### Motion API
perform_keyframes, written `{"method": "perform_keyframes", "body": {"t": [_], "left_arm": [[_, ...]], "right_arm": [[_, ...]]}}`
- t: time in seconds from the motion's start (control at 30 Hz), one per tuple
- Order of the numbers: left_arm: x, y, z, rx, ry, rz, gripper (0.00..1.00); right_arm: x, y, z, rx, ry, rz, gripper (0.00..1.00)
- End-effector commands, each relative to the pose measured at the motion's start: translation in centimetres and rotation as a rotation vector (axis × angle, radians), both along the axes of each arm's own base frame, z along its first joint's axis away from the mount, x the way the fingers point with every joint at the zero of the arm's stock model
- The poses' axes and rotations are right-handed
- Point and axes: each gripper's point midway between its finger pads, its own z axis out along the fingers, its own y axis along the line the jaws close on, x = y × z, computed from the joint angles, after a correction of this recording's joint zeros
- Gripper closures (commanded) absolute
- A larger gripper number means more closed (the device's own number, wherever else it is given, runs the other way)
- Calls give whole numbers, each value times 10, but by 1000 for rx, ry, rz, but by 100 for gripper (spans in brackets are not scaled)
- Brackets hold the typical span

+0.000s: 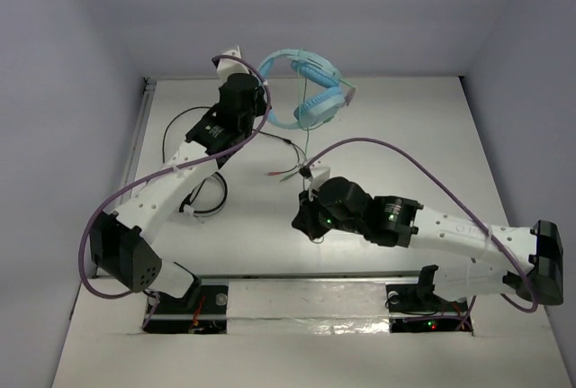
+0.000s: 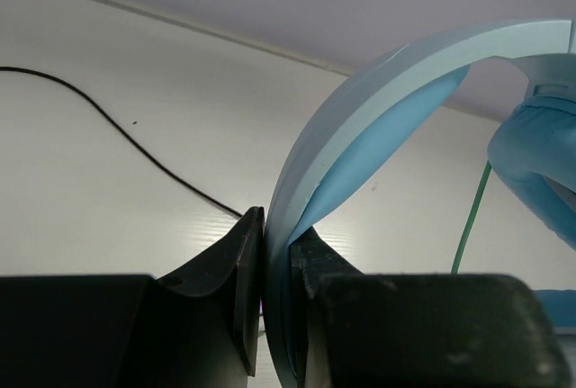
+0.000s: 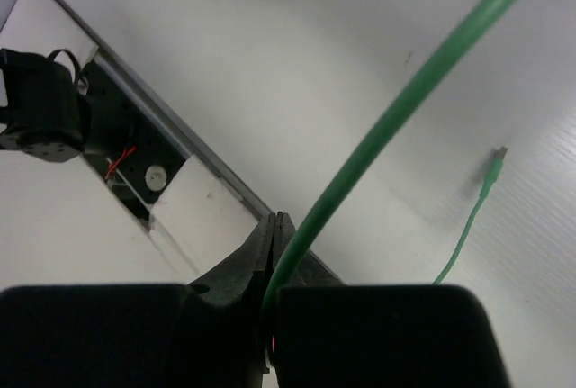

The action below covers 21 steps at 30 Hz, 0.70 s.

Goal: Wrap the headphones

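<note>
Top view: headphones upper centre, held up off surface. L wrist view only: left hand pinching their band. R wrist view only: right hand pinching green cable.

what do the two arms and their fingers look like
The left arm and right arm have white links dotted with small holes, black joints and a loose purple cable each. A green light shows on the right wrist. The fingers are black tapered wedges.

White arms, black joints, purple cables
</note>
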Motion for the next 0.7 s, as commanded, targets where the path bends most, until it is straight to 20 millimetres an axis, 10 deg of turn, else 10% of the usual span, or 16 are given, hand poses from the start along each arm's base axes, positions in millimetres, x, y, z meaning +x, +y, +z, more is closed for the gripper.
{"method": "perform_keyframes", "body": {"t": [0.0,0.3,0.67], "left_arm": [[8,15,29,-6,-130,122,100],[-20,-31,-49,134,21,-96,100],[-79,-58,-81,465,162,-480,100]], "right_arm": [[-21,-7,5,-122,17,74,100],[-12,-13,56,-171,-79,83,100],[22,-45,96,-352,-258,-2,100]]}}
